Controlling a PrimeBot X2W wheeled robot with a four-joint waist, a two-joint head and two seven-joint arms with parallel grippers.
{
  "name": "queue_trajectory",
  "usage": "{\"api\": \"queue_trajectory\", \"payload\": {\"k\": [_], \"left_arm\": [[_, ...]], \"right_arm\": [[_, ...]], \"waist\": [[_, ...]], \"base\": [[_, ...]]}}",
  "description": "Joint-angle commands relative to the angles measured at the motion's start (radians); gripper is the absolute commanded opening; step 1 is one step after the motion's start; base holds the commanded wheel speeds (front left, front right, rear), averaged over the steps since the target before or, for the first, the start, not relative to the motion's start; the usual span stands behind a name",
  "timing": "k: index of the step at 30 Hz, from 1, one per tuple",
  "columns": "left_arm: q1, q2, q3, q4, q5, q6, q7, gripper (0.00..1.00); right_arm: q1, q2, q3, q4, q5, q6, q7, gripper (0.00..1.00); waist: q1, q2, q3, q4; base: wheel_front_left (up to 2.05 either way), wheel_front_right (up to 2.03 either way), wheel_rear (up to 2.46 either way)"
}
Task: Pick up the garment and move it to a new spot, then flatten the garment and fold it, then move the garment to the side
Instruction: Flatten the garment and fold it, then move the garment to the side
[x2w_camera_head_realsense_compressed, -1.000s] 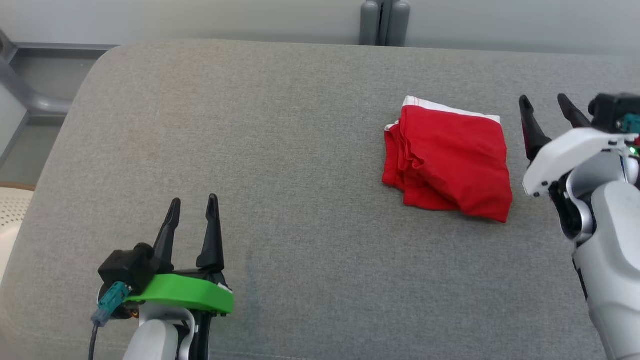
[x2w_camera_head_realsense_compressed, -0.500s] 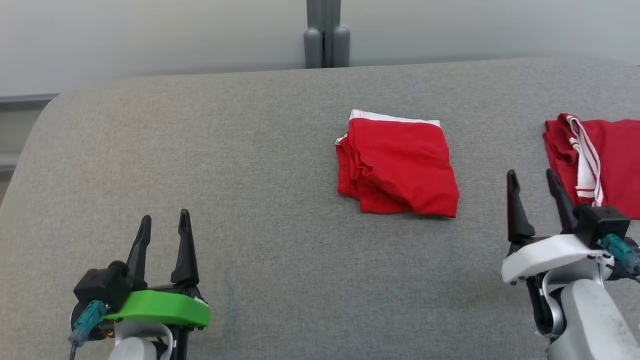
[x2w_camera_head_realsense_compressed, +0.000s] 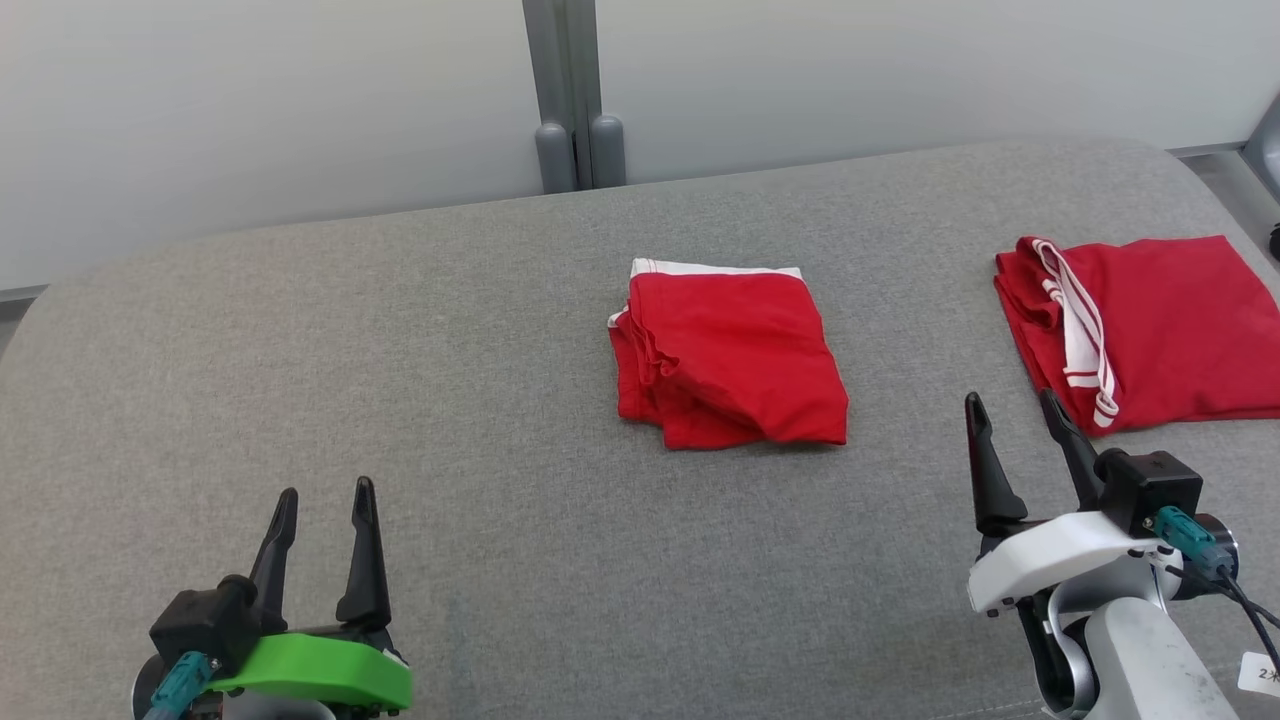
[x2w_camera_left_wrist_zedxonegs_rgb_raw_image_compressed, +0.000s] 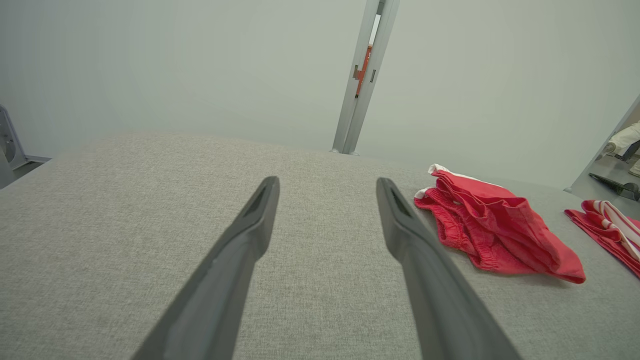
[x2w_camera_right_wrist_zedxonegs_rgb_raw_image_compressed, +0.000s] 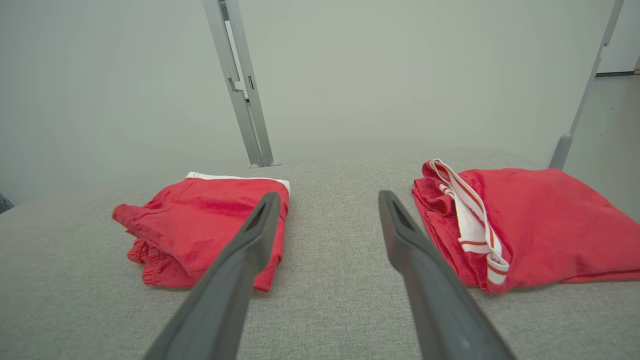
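Near the middle of the grey pad (x2w_camera_head_realsense_compressed: 400, 350): a folded red garment (x2w_camera_head_realsense_compressed: 735, 365), flat on the fabric, white band along the far edge, layered hems bunched at the left side. Touched by neither gripper. Well to the right, close to the pad's right edge: a second red piece, the striped cloth (x2w_camera_head_realsense_compressed: 1170, 320), folded too, a white red-lined strip down its left part. Bare grey fabric between the two pieces.

Low at the left of the head view: the left gripper (x2w_camera_head_realsense_compressed: 326, 488), green collar behind it, fingers pointing away from the robot, jaws parted with a clear gap and nothing between them. Well apart from the garment, bare pad ahead. From its wrist view, garment off to the right beyond the right finger, striped cloth further right at the frame's edge.

Low at the right: the right gripper (x2w_camera_head_realsense_compressed: 1010, 397), white collar, jaws likewise spread and empty. Tips aimed at the stretch of pad between garment and striped cloth, nearer the striped cloth's near left corner, touching neither. From its wrist view, garment partly behind the left finger, striped cloth just beside the right one.

Beyond the pad: a pale wall (x2w_camera_head_realsense_compressed: 250, 100) and a grey post (x2w_camera_head_realsense_compressed: 568, 80), upright behind the far edge
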Motion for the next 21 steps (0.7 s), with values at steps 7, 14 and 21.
{"api": "queue_trajectory", "payload": {"k": [7,14,21], "left_arm": [[0.021,0.004,0.003,0.002,0.001,-0.007,0.000,1.00],[0.011,0.004,0.002,-0.004,-0.003,-0.009,0.000,1.00],[-0.029,0.004,-0.011,-0.015,-0.012,-0.010,0.000,1.00]], "right_arm": [[-0.002,0.002,-0.006,0.002,-0.008,0.000,-0.001,1.00],[-0.042,0.008,-0.031,0.000,0.007,0.000,0.053,1.00],[-0.220,0.002,-0.057,0.045,0.051,0.000,0.382,1.00]], "waist": [[0.0000,-0.0001,-0.001,0.010],[0.0000,-0.0001,0.019,0.029],[0.0000,-0.0001,0.077,0.060]], "base": [[0.00,0.00,0.00],[0.00,0.00,0.00],[0.00,0.00,0.00]]}}
